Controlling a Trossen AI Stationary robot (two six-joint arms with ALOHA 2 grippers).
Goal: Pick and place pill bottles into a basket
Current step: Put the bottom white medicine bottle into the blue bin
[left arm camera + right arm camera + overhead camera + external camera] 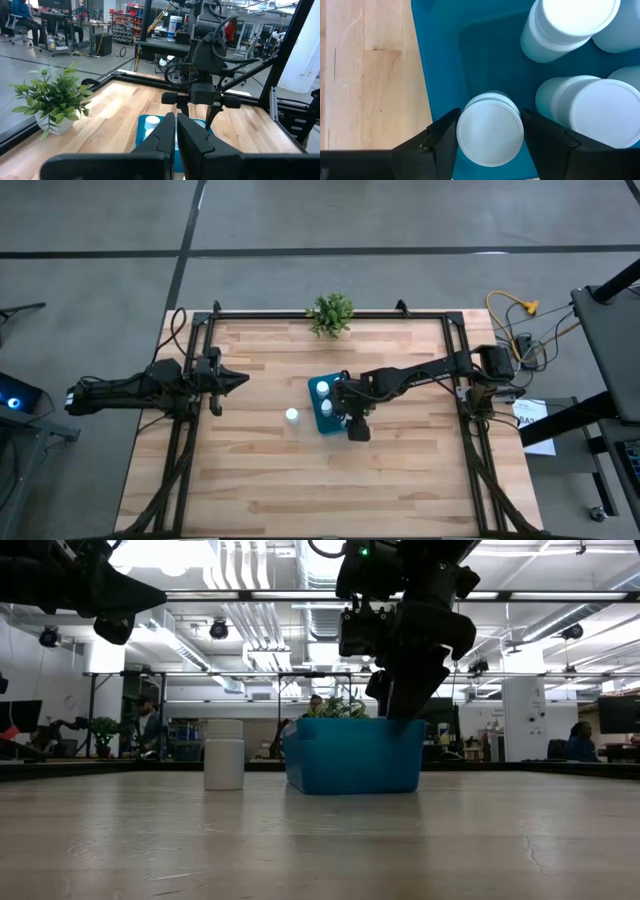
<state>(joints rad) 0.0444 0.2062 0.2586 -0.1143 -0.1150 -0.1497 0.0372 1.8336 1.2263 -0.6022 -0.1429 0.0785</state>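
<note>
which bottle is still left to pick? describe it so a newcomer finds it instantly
Find the teal-blue basket at the middle of the wooden table, where the right gripper has its fingers around a bottle. Just outside its wall, on the left arm's side, stands one white pill bottle. It alone stands on bare wood.

Camera positions: four views covering one table (250, 480).
Overhead is looking straight down; low is facing level across; both wrist views are sharing the basket (440, 60), the right one closest.
</note>
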